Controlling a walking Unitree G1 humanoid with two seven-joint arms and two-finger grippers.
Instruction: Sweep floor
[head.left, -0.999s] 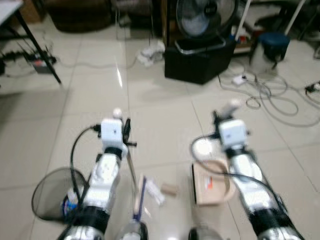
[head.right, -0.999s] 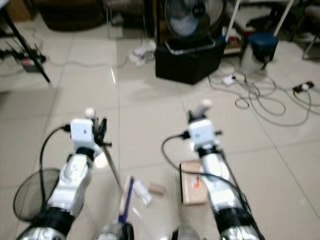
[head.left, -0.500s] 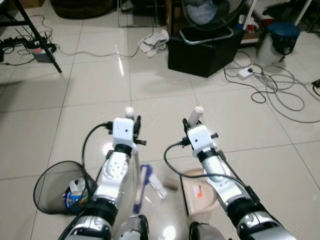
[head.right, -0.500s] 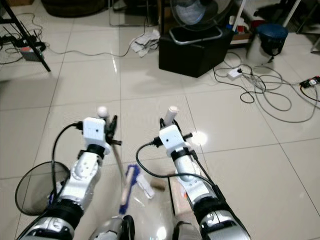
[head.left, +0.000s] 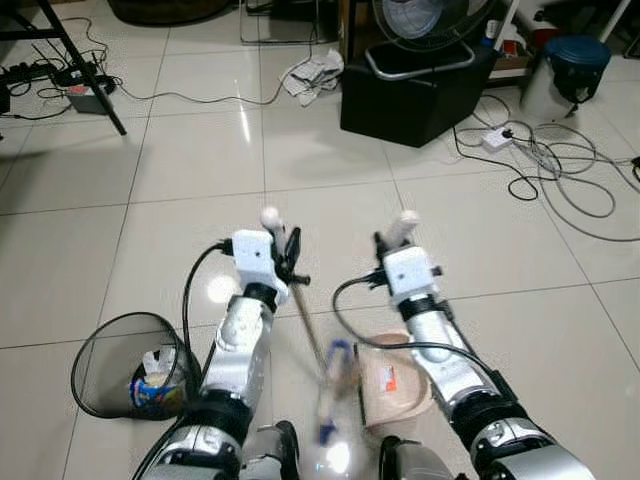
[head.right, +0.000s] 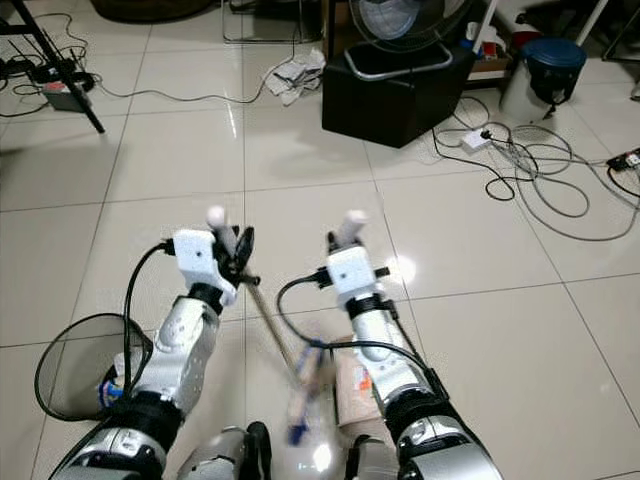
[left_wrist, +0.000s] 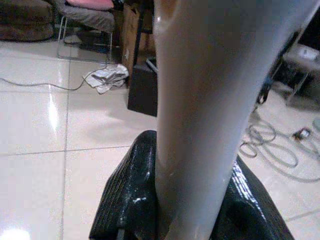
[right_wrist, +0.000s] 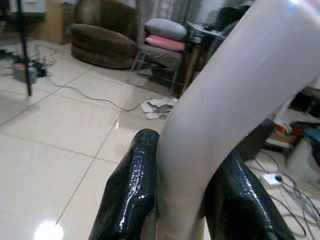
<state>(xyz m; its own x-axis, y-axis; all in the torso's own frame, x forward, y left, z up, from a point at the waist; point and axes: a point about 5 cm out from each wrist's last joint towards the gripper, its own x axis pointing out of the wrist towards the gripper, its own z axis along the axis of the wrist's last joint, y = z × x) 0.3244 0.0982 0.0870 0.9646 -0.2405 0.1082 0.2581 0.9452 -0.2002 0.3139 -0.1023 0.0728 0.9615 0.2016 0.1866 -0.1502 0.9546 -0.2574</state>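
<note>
We hold the broom (head.left: 312, 335) in the left gripper (head.left: 290, 255), fingers pinched on its pale handle; in the left wrist view the handle (left_wrist: 200, 110) sits clamped between the black pads (left_wrist: 127, 200). The right gripper (head.left: 398, 232) is pressed together on the dustpan's white handle (right_wrist: 220, 115), and the dustpan (head.left: 395, 380) lies on the tile just right of the broom head.

Change since half a second ago: the broom head (head.left: 335, 360), then lying left of the dustpan with a white scrap and a small tan block beside it, has swung right and now blurs against the dustpan's left edge. The scrap and block are no longer on the open tile; we cannot tell whether they are under the blurred head or already in the pan. The camera has also shifted a little, so only part of this is broom motion.

Reading: a sweep stroke toward the dustpan is under way, debris likely going in. The bin (head.left: 125, 365), well left of the dustpan, already holds some rubbish and looks like the next stop.
</note>
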